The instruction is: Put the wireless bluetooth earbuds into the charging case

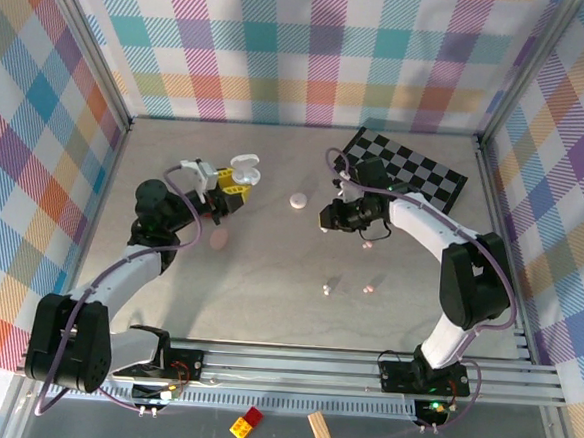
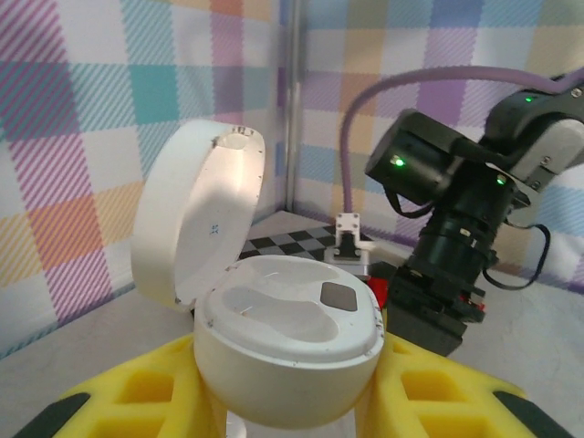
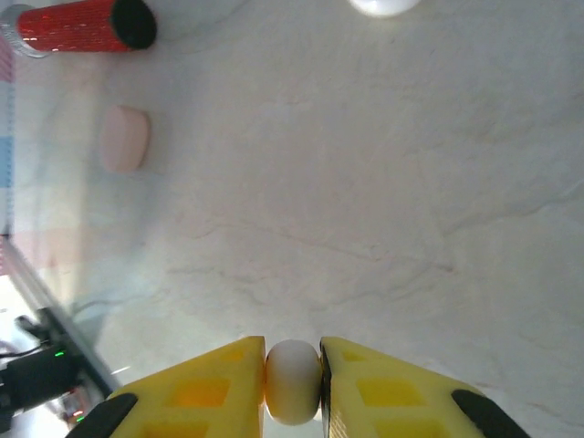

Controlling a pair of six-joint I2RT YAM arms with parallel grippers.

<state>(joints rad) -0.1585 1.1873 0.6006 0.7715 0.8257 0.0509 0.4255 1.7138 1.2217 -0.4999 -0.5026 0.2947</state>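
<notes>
My left gripper [image 2: 287, 406] is shut on a white charging case [image 2: 287, 333], its yellow fingers [image 2: 137, 392] on either side. The lid [image 2: 196, 214] stands open and both moulded wells are empty. From above, that case [image 1: 241, 169] is held at the table's back left by the left gripper [image 1: 226, 190]. My right gripper [image 3: 293, 383] is shut on a small white earbud [image 3: 293, 379] above the grey table. In the top view the right gripper [image 1: 326, 219] hovers near the middle. Three loose earbuds [image 1: 325, 289] [image 1: 370, 286] [image 1: 368, 244] lie on the table.
A closed white case [image 1: 298, 200] lies between the grippers, and a pale pink case [image 1: 219, 237] [image 3: 124, 139] sits nearer the left arm. A black-and-white checkered mat [image 1: 411, 167] lies at the back right. Plaid walls enclose the table.
</notes>
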